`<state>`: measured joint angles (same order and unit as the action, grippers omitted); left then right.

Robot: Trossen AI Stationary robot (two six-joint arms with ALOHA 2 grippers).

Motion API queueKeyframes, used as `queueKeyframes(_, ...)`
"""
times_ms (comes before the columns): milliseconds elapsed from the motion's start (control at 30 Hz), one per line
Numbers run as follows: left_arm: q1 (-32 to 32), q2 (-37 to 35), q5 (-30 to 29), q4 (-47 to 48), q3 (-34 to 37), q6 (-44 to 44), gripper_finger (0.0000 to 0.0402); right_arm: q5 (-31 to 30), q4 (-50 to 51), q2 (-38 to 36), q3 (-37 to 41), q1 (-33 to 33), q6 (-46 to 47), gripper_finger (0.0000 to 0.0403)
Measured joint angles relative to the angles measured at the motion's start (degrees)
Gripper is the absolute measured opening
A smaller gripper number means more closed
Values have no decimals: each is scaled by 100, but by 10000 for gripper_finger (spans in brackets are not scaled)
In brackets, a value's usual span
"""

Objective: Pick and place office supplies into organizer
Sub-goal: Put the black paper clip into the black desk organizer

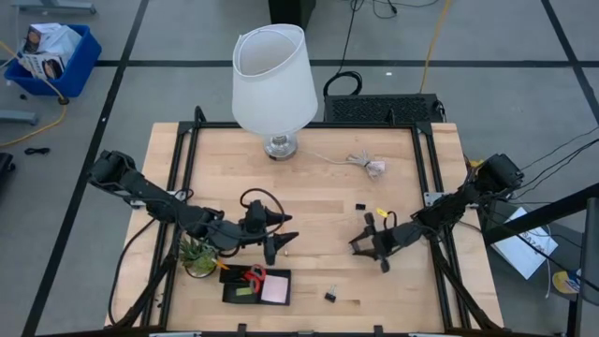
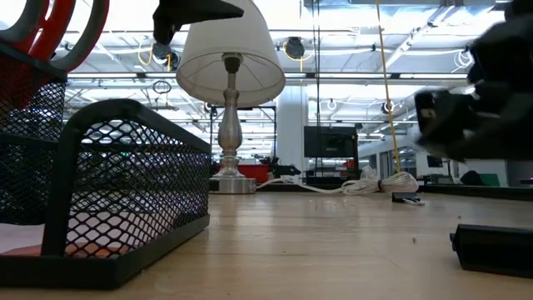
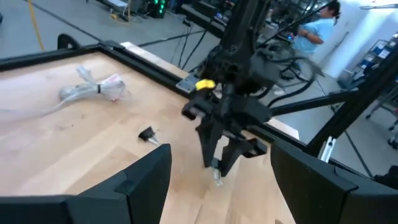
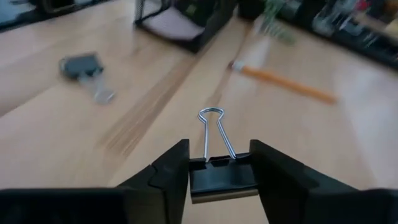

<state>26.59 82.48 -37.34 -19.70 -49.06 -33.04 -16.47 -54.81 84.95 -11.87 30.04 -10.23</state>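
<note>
The black mesh organizer [image 1: 255, 285] near the front edge holds red-handled scissors [image 1: 253, 274] and a pink sticky-note pad [image 1: 275, 289]. An orange pencil [image 4: 283, 84] lies flat on the table beside it. My right gripper [image 1: 358, 245], right of centre, is shut on a small black binder clip [image 4: 222, 177]. Two more binder clips lie on the table, one near the front edge [image 1: 330, 296] and one farther back [image 1: 359, 206]. Just above and beyond the organizer, my left gripper [image 1: 281, 241] stands open with nothing between its fingers [image 3: 149, 174]. My right gripper pinches the binder clip's black body [image 4: 222, 180] by its two ends between its two fingers. The fingers slant down from the table's right side. The clip's wire handles [image 4: 211, 134] stick out forward past the fingertips. The clip looks lifted clear of the table.
A white-shaded lamp [image 1: 274, 84] stands at the far middle, with a pale coiled cable bundle [image 1: 370, 167] to its right. A small green potted plant [image 1: 198, 255] sits left of the organizer. Bare wood lies between the two grippers. A person shows in the room beyond [image 3: 314, 28].
</note>
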Motion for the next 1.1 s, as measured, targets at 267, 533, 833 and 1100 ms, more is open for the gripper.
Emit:
queueKeyframes(267,96,0,451,155,0,-545,273,-910,-7,-4,-782,7,-1140,153)
queueKeyframes(533,109,0,192,192,0,-1108,273,-1380,-18,-4,-1586,-254,-2245,147)
queueKeyframes(833,76,0,-164,202,0,-1102,273,-1334,-10,-4,-2076,-719,-2843,156)
queueKeyframes(1100,197,0,44,200,0,-642,273,-296,-32,71,-2154,-864,-2038,147)
